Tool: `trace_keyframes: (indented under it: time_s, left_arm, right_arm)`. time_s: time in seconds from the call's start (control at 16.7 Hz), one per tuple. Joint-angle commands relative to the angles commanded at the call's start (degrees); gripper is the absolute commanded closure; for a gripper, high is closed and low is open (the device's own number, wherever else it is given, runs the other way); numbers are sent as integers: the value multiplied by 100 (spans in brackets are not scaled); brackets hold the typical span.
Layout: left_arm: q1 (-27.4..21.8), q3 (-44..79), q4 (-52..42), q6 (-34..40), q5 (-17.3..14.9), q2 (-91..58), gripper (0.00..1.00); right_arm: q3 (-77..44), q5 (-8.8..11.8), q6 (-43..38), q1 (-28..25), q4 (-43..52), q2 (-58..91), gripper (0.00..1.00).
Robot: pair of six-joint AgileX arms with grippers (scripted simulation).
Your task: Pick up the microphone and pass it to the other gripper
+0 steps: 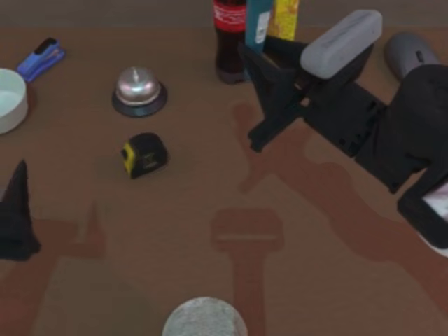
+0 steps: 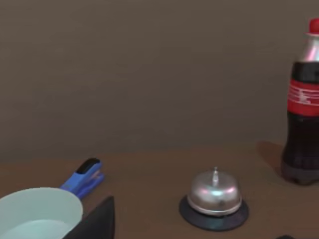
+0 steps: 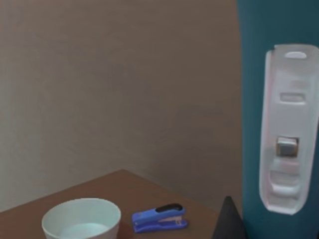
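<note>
The right claw [image 1: 255, 98] is raised near the bench's far edge, clenched on the mic [image 1: 259, 21], whose teal handle shows upright between its fingers. The right wrist view confirms this: the teal handle with its white switch strip [image 3: 288, 129] fills that view close to the camera, with one dark fingertip [image 3: 228, 219] beside it. The mic's head is out of sight in every view. So the pickup looks done, and the mic is lifted clear of the bench [image 1: 210, 182].

The handover has not started. The left claw [image 1: 17, 217] sits at the bench's left edge, well apart from the right one; both dark fingertips show, wide apart, so it is released. What is left, by my reading: bring both claws together over the middle of the bench, let the left take the handle, then free the right.

Along the far edge stand a cola bottle [image 1: 229, 38], a bell [image 1: 138, 89], a stapler [image 1: 40, 58] and a white bowl [image 1: 10, 99]; a tape measure [image 1: 144, 155] lies nearer the middle.
</note>
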State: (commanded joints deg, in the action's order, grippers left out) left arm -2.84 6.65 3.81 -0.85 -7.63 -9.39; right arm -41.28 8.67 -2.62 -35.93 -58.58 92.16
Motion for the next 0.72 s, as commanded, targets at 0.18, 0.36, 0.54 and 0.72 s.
trace_keyframes:
  time_s: [0.18,0.36,0.54,0.72]
  left_arm:
    - [-254,737,420,-107,-800,-1191,0]
    - [-532,1597,913,-241,-1697,-2622,0]
    - [-811,2447,1403,-378,-2588,-4060,0]
    - [-1057,3161,1814,-491,-3355,-5292,0]
  right_arm:
    - [0,0,0,0,0,0,100]
    - [0,0,0,0,0,0,100]
    - [0,0,0,0,0,0,100]
    - [0,0,0,0,0,0,100]
